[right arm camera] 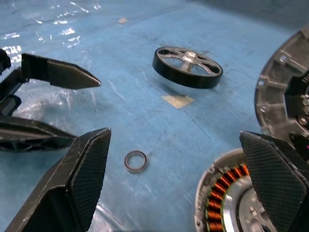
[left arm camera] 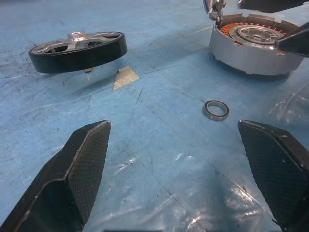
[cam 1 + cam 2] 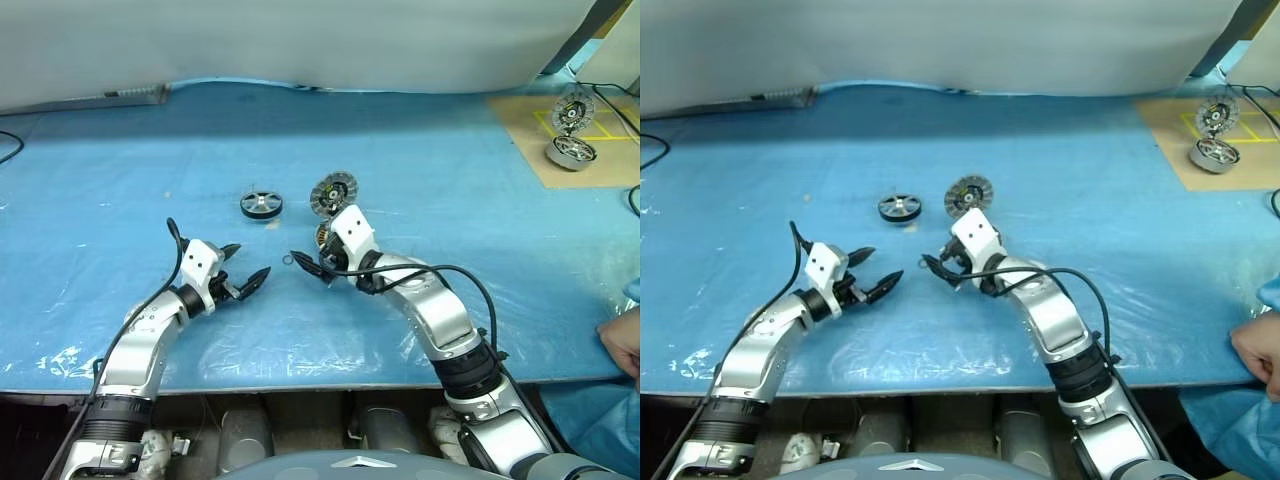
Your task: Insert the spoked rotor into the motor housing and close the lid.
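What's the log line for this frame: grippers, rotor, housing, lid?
left gripper: open, empty | right gripper: open, empty, beside motor housing | spoked rotor: on table, not inserted | lid: open, upright

This looks like a robotics lab or assembly test bench: a long worktable covered in blue sheeting under clear plastic film, backed by a plain white curtain. Loose motor parts lie on it — a spoked rotor, an open motor housing showing copper windings, a small bearing ring. A second identical motor unit stands apart on a brown board marked with yellow tape, cables trail along the table edges, and a person's hand in a blue sleeve rests at the side.
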Tool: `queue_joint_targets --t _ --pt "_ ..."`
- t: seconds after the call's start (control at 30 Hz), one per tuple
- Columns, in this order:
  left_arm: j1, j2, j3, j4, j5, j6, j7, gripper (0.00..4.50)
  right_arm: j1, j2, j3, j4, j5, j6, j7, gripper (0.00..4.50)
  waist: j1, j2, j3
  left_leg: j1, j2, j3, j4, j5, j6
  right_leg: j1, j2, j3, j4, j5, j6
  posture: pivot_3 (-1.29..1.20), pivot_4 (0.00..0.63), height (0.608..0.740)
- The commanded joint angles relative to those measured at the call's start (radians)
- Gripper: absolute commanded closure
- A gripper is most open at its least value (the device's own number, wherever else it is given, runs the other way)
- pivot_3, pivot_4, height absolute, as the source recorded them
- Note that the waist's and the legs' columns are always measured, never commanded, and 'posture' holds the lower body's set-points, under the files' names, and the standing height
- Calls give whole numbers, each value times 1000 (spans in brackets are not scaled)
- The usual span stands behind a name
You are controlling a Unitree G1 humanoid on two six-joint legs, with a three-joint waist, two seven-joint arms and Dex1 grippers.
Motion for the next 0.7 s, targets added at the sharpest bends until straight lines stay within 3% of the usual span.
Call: queue_joint_targets --t 0.03,0.7 --pt "14 17 33 -20 -24 -38 -19 0 -27 33 28 34 -20 -71 -5 7 -1 0 0 0 0 0 0 0 0 0 0 0 0 0 0 0 150 740" --pt "29 18 29 -26 -14 -48 -11 0 -30 129 71 293 -60 -127 6 7 0 0 0 1 0 0 0 0 0 0 0 0 0 0 0 0 150 740"
